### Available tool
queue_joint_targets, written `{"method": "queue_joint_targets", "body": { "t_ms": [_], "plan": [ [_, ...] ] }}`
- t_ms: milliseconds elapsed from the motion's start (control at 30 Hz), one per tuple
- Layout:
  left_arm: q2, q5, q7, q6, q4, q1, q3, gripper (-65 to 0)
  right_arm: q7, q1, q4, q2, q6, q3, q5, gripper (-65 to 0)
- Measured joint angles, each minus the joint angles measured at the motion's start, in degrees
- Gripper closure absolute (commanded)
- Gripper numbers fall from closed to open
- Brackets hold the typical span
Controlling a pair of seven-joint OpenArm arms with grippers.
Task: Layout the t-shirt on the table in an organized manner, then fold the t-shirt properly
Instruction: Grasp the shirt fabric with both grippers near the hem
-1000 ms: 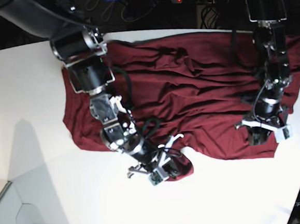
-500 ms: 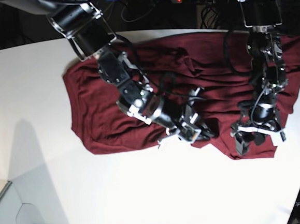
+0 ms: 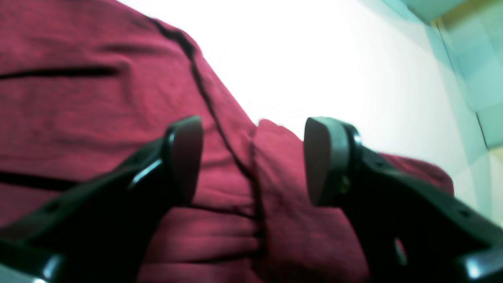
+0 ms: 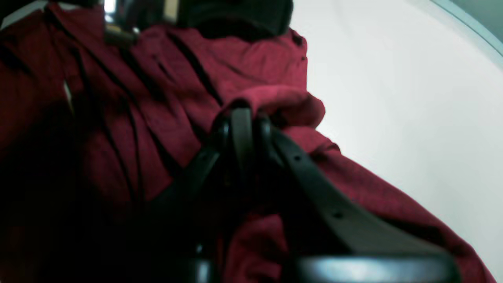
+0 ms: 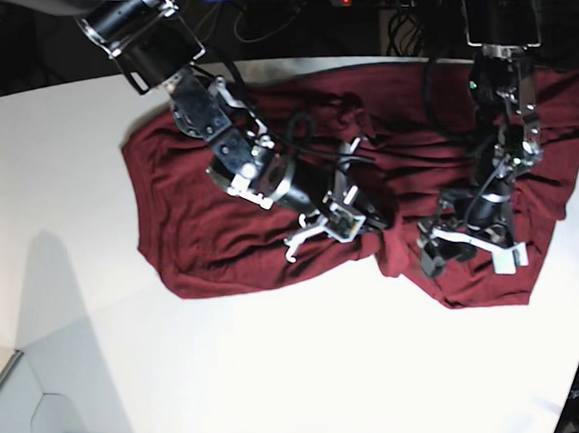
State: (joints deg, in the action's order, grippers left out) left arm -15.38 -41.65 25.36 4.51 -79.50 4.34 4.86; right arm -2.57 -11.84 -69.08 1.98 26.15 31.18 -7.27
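Two arms over the t-shirt (image 5: pixel 211 233), spread rumpled across the white table (image 5: pixel 56 175) with its near hem bunched toward the middle. Right gripper (image 4: pixel 245 118): jaws pressed together, pinching a fold of the hem. Left gripper (image 3: pixel 253 161): jaws spread wide, hovering just above a seamed fold, nothing held. Probably a lay-out step, folding not yet begun. Best done by lowering the spread jaws onto a single layer at the edge, closing firmly, then drawing both corners apart and outward, low and slow, to flatten wrinkles without dragging the whole garment.
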Motion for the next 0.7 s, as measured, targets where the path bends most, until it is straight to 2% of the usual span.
{"method": "queue_joint_targets", "body": {
  "t_ms": [167, 333, 467, 700],
  "plan": [
    [0.0, 0.0, -0.11, 0.02, 0.44, 0.22, -1.22, -39.4, -0.2, 0.66, -0.04, 0.11, 0.0, -0.02, 0.0, 0.0],
    [1.7, 0.02, 0.15, 0.0, 6.47, 2.47, -1.51, -39.4, -0.28, 0.76, -0.07, 0.11, -0.02, -0.04, 0.09, 0.0],
    [1.42, 0.15, -0.44, -0.09, 9.16, 4.98, -4.98, -39.4, -0.02, 0.79, -0.07, 0.09, -0.02, -0.04, 0.0, 0.0],
    [1.38, -0.07, -5.97, -0.07, 9.84, 6.34, -9.81, -39.2, -0.09, 0.79, -0.07, 0.09, -0.02, -0.04, 0.02, 0.0]
  ]
}}
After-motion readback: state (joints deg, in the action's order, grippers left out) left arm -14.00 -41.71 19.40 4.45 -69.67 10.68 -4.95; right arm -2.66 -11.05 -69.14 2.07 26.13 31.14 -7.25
